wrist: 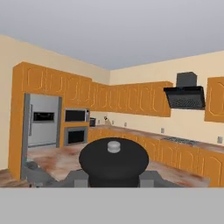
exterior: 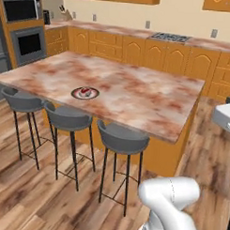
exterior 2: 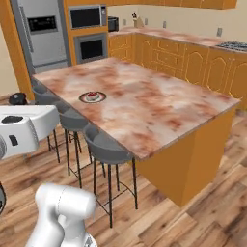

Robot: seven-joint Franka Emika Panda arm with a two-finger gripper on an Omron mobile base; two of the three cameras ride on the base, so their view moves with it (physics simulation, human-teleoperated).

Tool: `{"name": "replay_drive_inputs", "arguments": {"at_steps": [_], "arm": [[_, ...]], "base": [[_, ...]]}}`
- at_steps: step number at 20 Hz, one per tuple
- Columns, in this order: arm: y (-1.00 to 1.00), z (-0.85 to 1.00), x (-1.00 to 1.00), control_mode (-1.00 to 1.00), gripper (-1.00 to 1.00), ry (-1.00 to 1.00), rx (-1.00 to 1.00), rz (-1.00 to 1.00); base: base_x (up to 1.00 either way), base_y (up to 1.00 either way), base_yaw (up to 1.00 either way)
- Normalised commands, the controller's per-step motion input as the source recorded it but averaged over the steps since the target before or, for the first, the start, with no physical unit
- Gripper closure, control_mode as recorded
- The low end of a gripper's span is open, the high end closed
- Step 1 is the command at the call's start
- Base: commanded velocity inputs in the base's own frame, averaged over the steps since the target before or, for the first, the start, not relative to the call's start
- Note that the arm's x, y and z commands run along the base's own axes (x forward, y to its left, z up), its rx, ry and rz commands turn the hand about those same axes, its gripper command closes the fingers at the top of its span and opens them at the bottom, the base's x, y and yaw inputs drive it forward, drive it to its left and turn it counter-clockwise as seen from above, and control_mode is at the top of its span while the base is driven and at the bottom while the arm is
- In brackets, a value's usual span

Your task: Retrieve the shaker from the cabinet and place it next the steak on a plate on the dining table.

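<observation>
In the hand view the shaker (wrist: 113, 158) shows end-on as a dark round top with a small grey knob. My gripper (wrist: 113, 178) is shut on it, a grey finger on either side. The hand is held high and looks level across the kitchen at the orange wall cabinet (wrist: 127, 98), whose doors are closed. The white plate (exterior: 77, 94) (exterior 2: 86, 100) with a dark rim lies on the dining table (exterior: 136, 96) (exterior 2: 144, 106) near its stool side. The small red-brown steak (exterior: 85, 91) (exterior 2: 93, 96) sits on it.
Three grey bar stools (exterior: 121, 138) (exterior 2: 106, 149) line the island's near side. A fridge (exterior 2: 41, 34), microwave and oven (exterior 2: 90, 46) stand at the far left. A cooktop (exterior: 170, 37) under a black hood (wrist: 186, 96) is on the back counter. Wooden floor surrounds the island.
</observation>
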Motion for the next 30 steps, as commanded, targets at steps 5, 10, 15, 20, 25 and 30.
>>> {"name": "replay_drive_inputs", "arguments": {"at_steps": [5, 10, 15, 20, 25, 30], "arm": [[0.00, 0.00, 0.00, 1.00, 1.00, 0.00, 0.00, 0.00], [0.00, 0.00, 0.00, 1.00, 1.00, 0.00, 0.00, 0.00], [0.00, 0.00, 0.00, 1.00, 1.00, 0.00, 0.00, 0.00], [0.00, 0.00, 0.00, 1.00, 1.00, 0.00, 0.00, 0.00], [0.00, 0.00, 0.00, 1.00, 1.00, 0.00, 0.00, 0.00], [0.00, 0.00, 0.00, 1.00, 1.00, 0.00, 0.00, 0.00]], "base": [[0.61, 1.00, -0.38], [0.39, 1.00, -0.35], [0.20, 1.00, -0.28], [0.63, 0.82, -0.30], [0.73, -0.05, -0.09], [0.90, -0.18, -0.03]]}}
